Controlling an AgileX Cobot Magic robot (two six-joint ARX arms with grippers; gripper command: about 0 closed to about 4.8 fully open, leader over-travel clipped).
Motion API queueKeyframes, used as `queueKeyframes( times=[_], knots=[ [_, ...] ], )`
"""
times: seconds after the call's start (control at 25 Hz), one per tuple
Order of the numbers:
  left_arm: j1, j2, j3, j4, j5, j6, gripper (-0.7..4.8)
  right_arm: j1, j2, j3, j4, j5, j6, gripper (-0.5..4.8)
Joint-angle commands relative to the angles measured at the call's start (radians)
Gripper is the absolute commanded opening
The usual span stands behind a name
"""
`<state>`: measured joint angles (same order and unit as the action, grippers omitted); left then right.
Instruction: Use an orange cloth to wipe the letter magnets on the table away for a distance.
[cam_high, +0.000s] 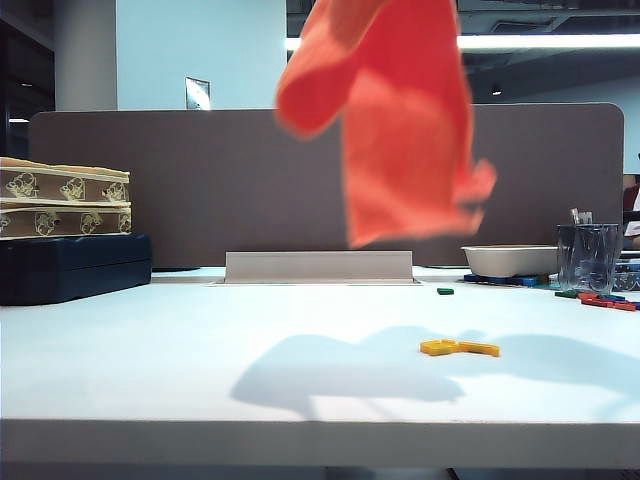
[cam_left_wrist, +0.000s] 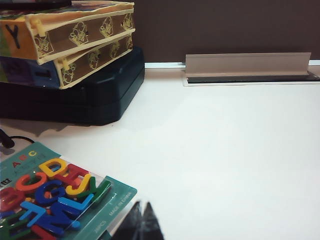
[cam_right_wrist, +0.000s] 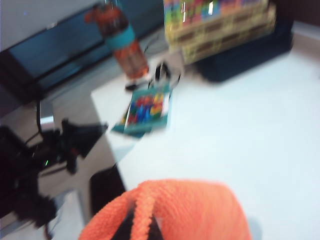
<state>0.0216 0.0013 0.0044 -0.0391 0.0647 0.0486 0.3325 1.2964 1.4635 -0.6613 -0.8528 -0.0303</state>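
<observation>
Exterior view: your orange cloth hangs high over the table, long axis vertical, loose end down; the yellow letter magnets lie flat and unwiped, long axis sideways. Left wrist view: left gripper pinched together, empty, beside a magnet pack. Right wrist view: right gripper clamps the cloth; wipe not started.

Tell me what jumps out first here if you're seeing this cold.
The orange cloth hangs high over the table, gripped by the shut right hand. Beneath it lie yellow letter magnets. A pack of letters lies beside the resting left hand.
</observation>
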Motion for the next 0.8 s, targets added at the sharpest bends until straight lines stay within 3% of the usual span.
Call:
queueKeyframes(
  times=[0.04, 0.24, 0.8],
  knots=[
    [0.0, 0.0, 0.001, 0.01, 0.003, -0.005, -0.05, 0.043, 0.039, 0.004, -0.121, 0.047, -0.081, -0.09],
    [0.0, 0.0, 0.001, 0.01, 0.002, -0.005, -0.05, 0.129, 0.156, 0.004, -0.227, 0.292, -0.235, -0.09],
    [0.0, 0.0, 0.001, 0.01, 0.002, -0.005, -0.05, 0.148, 0.487, 0.003, -0.289, 0.396, -0.287, -0.09]
  ],
)
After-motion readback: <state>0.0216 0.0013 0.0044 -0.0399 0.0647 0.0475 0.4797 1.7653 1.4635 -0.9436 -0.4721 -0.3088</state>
